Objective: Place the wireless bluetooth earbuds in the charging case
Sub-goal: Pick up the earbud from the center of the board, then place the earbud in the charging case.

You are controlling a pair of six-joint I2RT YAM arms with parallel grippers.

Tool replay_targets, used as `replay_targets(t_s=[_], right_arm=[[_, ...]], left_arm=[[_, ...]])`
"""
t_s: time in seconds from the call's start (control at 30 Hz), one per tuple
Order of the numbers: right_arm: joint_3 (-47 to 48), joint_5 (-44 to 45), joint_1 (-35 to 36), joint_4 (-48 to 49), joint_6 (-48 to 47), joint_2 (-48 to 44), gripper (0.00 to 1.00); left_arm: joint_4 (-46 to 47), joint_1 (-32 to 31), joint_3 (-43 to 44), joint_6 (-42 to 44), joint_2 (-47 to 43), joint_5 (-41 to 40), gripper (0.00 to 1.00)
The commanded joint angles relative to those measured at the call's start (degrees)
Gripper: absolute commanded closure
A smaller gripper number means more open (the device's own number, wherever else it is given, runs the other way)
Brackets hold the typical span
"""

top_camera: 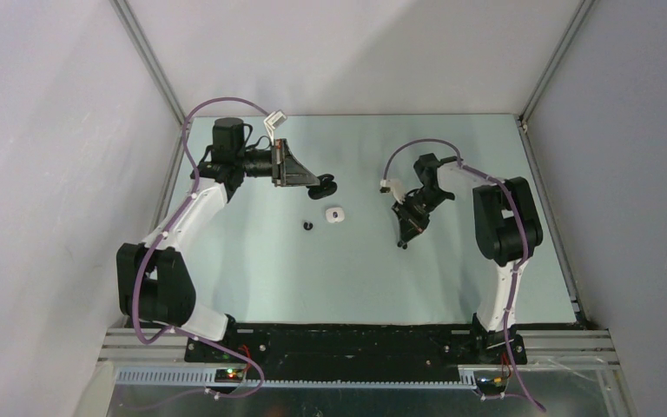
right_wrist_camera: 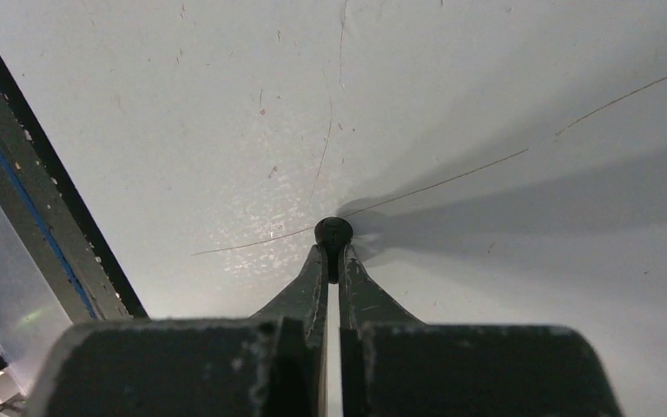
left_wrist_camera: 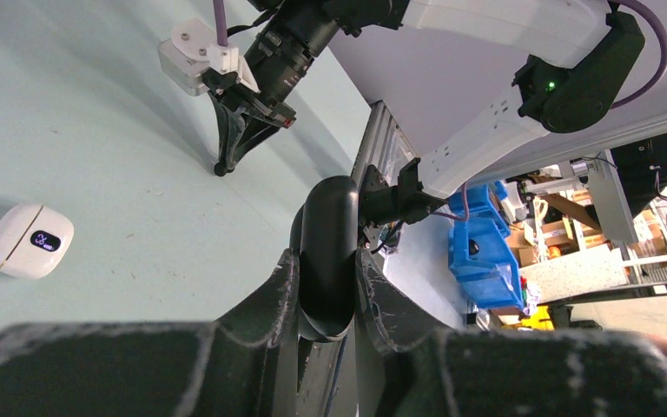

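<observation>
My left gripper (top_camera: 321, 186) is shut on a black pebble-like charging case (top_camera: 329, 183) and holds it above the table at the back middle. In the left wrist view the case (left_wrist_camera: 328, 252) stands edge-on between my fingers (left_wrist_camera: 271, 300). My right gripper (top_camera: 403, 244) is shut on a tiny black earbud (right_wrist_camera: 333, 232), with the tips (right_wrist_camera: 333, 254) low over the table. A second black earbud (top_camera: 307, 226) lies on the table beside a shut white case (top_camera: 335, 215). That case shows a lit display in the left wrist view (left_wrist_camera: 28, 241). No white earbuds show.
The pale table (top_camera: 252, 261) is walled in by a metal frame with grey panels. A black strip (right_wrist_camera: 43, 191) marks the table's front edge. My right arm's gripper also shows in the left wrist view (left_wrist_camera: 221, 165).
</observation>
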Motion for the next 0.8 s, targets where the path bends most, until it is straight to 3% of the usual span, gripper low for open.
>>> replay_targets(t_s=[0.0, 0.17, 0.4, 0.77], right_arm=[[2.2, -0.6, -0.3, -3.2, -1.3, -2.6, 1.00], [4.8, -1.9, 0.3, -7.3, -5.5, -9.1, 1.00], [21.9, 1.6, 7.3, -16.8, -16.2, -19.1, 1.00], [40.5, 5.5, 20.6, -15.5, -14.8, -19.1, 1.00]], left_arm=[[0.9, 0.2, 1.0, 0.5, -0.1, 1.0, 1.00], [0.9, 0.2, 1.5, 0.9, -0.1, 0.3, 1.00], [0.9, -1.2, 4.1, 5.1, 1.0, -2.1, 1.00], [0.9, -4.4, 7.6, 10.1, 2.4, -3.5, 1.00]])
